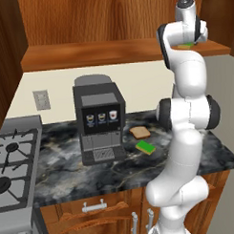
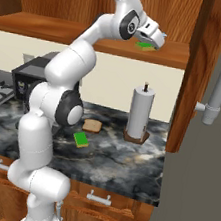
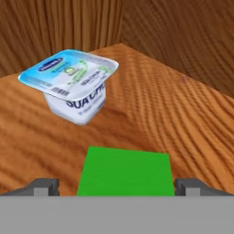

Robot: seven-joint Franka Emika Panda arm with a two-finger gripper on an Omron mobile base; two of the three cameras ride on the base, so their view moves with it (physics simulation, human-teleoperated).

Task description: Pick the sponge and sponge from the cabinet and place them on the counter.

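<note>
One green-topped sponge (image 3: 125, 171) lies flat on the wooden shelf of the cabinet (image 2: 69, 30); it also shows as sponge (image 2: 144, 46) and sponge (image 1: 185, 46). My gripper (image 3: 117, 188) is up at that shelf, open, with its fingertips (image 3: 45, 187) standing either side of this sponge, not closed on it. From the base views the gripper (image 2: 155, 38) hangs just over it. A second sponge (image 1: 146, 146) rests on the dark marbled counter (image 1: 68, 173), seen too as sponge (image 2: 81, 139).
A white-and-blue cup (image 3: 73, 84) stands on the shelf just beyond the sponge. On the counter are a bread slice (image 1: 139, 132), a coffee machine (image 1: 99, 122) and a paper towel roll (image 2: 140, 112). The open cabinet door (image 2: 204, 72) hangs at right, the stove (image 1: 13, 161) at left.
</note>
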